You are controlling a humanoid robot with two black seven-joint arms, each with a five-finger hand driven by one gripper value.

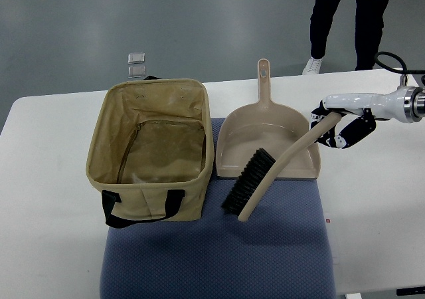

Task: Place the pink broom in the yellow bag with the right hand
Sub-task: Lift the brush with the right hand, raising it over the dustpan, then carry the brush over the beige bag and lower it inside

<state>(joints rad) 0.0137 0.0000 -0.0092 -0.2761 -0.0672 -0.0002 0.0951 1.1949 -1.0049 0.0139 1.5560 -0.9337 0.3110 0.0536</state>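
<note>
Grip: our right hand (340, 125) held the broom (265, 179) by its handle end.
Advice: we judged lifting bristles clear of the dustpan (265, 133) before swinging over the bag (156, 156) best.

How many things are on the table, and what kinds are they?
Bag: 1
Dustpan: 1
Broom, held by the right robot hand: 1
Blue mat: 1
Total: 4

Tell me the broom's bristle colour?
Black bristles on a beige-pink broom, clearest in the top view, the only one.
</note>
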